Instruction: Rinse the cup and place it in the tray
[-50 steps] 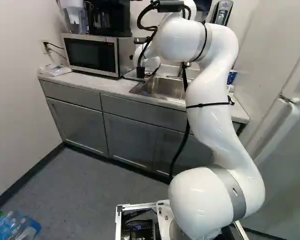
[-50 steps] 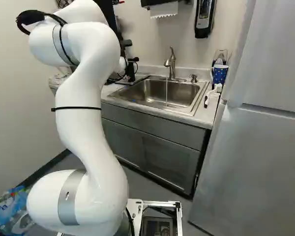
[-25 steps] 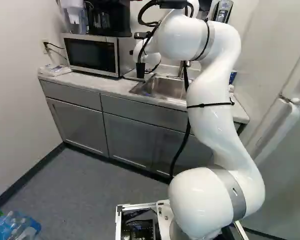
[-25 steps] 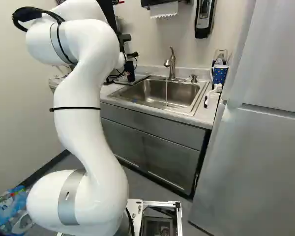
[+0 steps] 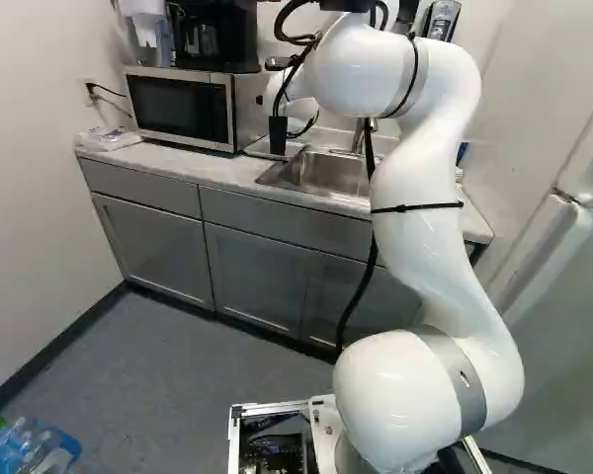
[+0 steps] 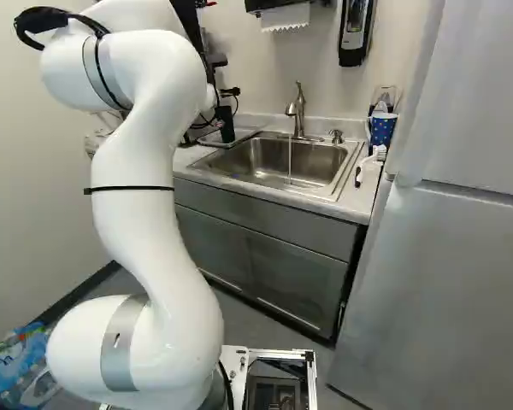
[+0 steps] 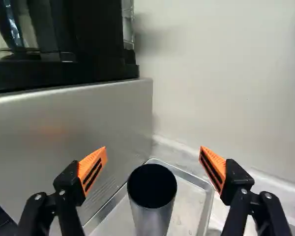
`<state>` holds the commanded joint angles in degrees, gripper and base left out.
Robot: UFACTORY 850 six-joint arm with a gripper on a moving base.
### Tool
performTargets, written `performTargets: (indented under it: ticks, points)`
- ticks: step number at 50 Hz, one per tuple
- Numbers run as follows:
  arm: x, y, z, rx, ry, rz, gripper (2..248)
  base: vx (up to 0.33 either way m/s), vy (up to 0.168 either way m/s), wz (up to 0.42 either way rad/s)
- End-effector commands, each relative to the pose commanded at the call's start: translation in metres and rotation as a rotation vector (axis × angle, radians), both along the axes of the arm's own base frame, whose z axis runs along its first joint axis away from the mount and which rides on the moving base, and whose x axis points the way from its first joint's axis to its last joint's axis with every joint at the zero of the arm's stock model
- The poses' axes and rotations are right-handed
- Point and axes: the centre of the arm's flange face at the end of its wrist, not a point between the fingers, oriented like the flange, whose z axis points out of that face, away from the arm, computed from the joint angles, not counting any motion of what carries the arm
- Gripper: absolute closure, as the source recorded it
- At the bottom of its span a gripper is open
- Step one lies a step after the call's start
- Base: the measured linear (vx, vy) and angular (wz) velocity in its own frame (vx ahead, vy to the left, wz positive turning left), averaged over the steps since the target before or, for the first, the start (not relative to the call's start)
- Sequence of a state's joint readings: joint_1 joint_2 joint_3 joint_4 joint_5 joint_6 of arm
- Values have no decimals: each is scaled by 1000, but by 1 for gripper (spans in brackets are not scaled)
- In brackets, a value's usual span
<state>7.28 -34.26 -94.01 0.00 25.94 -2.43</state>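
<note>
In the right base view my gripper [image 6: 230,91] is just above the black cup [image 6: 227,125], which stands upright at the sink's left on the metal tray [image 6: 247,134]. Seen from the wrist, the gripper [image 7: 153,160] is open wide, with an orange pad well off each side of the cup [image 7: 153,196]. Neither finger touches it. The cup's dark mouth faces the camera, and the tray [image 7: 189,199] shows around its base. A thin stream of water [image 6: 290,161] runs from the faucet [image 6: 297,108] into the sink [image 6: 265,162].
The microwave [image 5: 181,107] borders the tray, with a coffee maker [image 5: 215,38] on top. A wall rises behind the tray. Blue dotted cup [image 6: 382,128] and a brush [image 6: 369,162] lie right of the sink, beside the fridge [image 6: 445,282].
The gripper and forearm have risen and drawn back slightly, uncovering more of the cup. The cup has stayed on the tray. The base has not moved.
</note>
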Motion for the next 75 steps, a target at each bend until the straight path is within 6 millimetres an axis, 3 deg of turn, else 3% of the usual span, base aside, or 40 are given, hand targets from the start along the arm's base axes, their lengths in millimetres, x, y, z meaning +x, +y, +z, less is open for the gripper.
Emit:
performTargets:
  ticks: [75]
  points:
    - [-20, -47, 69, -8, 87, -61, 3, 0, 0, 0]
